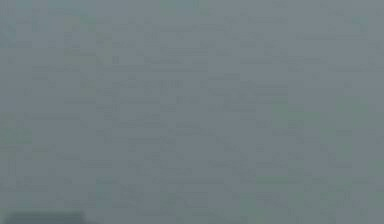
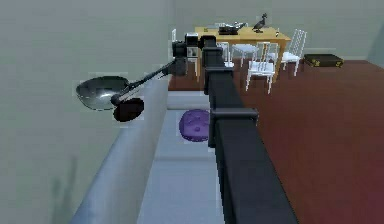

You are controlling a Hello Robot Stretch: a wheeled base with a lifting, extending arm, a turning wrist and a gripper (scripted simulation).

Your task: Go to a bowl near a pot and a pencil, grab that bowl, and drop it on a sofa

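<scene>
**Bowl held above the sofa's back**

A grey, shallow metal bowl (image 2: 99,93) is seen in the arm side view hanging at the far end of the gripper (image 2: 126,101), clear of every surface, so it is taken to be held. It lies at the tips of the two thin dark fingers (image 2: 156,74), which slant down towards the view's left from the gripper's body. Behind the bowl is the plain grey wall (image 2: 60,40). Below it runs the back of a long, pale grey-blue sofa (image 2: 125,170). A round purple cushion (image 2: 192,124) rests on the sofa's seat, just beside the dark square arm bar (image 2: 235,150). A red-brown floor (image 2: 320,130) is seen to the right of the arm. Farther out stands a yellow wooden table (image 2: 256,40) with white chairs (image 2: 262,66) drawn up to it. In the forward view a flat grey surface (image 1: 192,110) is seen.
</scene>
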